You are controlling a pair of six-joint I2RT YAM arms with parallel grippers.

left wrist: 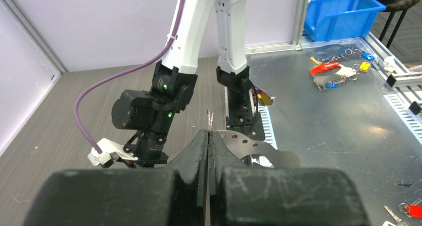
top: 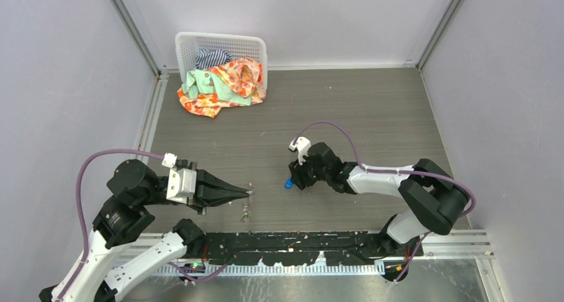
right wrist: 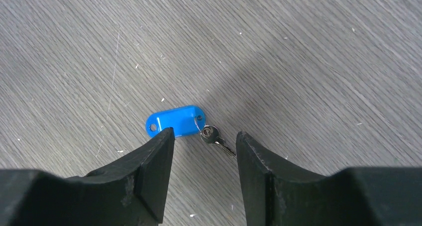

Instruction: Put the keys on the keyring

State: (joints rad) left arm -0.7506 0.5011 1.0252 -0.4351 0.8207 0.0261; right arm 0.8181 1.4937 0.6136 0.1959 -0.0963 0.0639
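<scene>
**Left.** The left end effector (top: 247,193) has its fingers pressed together and points right, high over the surface (top: 372,116). A thin silvery wire stands out of its tips. This is taken to be the keyring (left wrist: 210,120), pinched at the rim.

**Centre.** The blue key (right wrist: 174,122) lies flat on the surface, well apart from the keyring. Its small metal blade trails from the tag on a tiny link.

**Right.** The right end effector (right wrist: 204,134) has its fingers apart above the key. The blade lies in the gap and the tag sits over toward one finger. Whether anything touches cannot be told.

**Green key.** Not found in any view.

**Risks.**
- The grip is off-centre. Closing may catch only the blade or link, so the tag swings loose, or one finger may shove the tag aside.
- The key is thin and flat, so the pads could skid over it.
- The wire is slight and might twist in the left pinch, spoiling the threading.

**Views.**
- Only the top view shows the spacing of the two arms, and a basket (top: 189,49) of clothes at the back.
- The left wrist view shows the wire at the tips. The key is not seen there.
- Only the right wrist view shows the tag's hole and the blade.
</scene>
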